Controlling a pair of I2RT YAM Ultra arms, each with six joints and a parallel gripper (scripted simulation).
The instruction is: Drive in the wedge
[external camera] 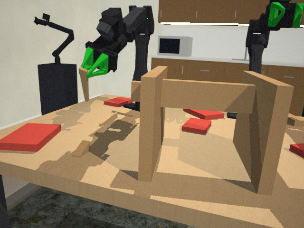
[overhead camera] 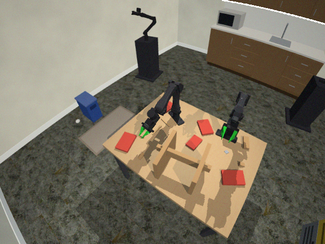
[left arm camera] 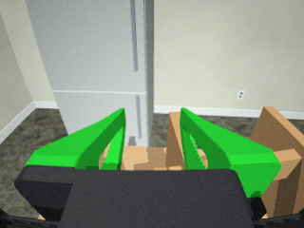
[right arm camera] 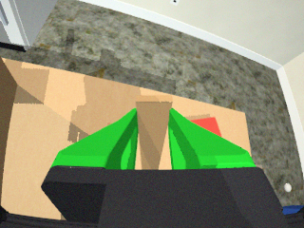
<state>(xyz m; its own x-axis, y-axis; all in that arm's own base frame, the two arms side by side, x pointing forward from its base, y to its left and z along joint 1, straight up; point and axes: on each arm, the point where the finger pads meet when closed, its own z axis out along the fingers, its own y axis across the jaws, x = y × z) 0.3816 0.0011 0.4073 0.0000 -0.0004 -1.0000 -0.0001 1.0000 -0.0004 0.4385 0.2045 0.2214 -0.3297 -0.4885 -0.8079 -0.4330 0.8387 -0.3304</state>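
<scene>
On the table, five red blocks [overhead camera: 126, 142] [external camera: 29, 136] [right arm camera: 207, 126].

looking from the top, you can see a big red block [overhead camera: 126, 142] [external camera: 30, 137] on the left and a small red block [overhead camera: 194, 142] [external camera: 196, 125] near the middle. you have a wide red block [overhead camera: 233, 177] [external camera: 298, 149] at the lower right. up in the upper left, you see a blue bin [overhead camera: 90, 107] [right arm camera: 292, 209] with a little white ball [overhead camera: 77, 121] [right arm camera: 288, 187] near it, and a flat mat [overhead camera: 104, 133] just below. a tall black stand [overhead camera: 147, 57] [external camera: 59, 88] is near the top. your upper right has a microwave [overhead camera: 234, 19] [external camera: 185, 46] on a white counter [overhead camera: 258, 33] [external camera: 208, 60]. the left wrist view shows you a tall grey fridge [left arm camera: 95, 47] [right arm camera: 33, 19] at the upper left.
</scene>
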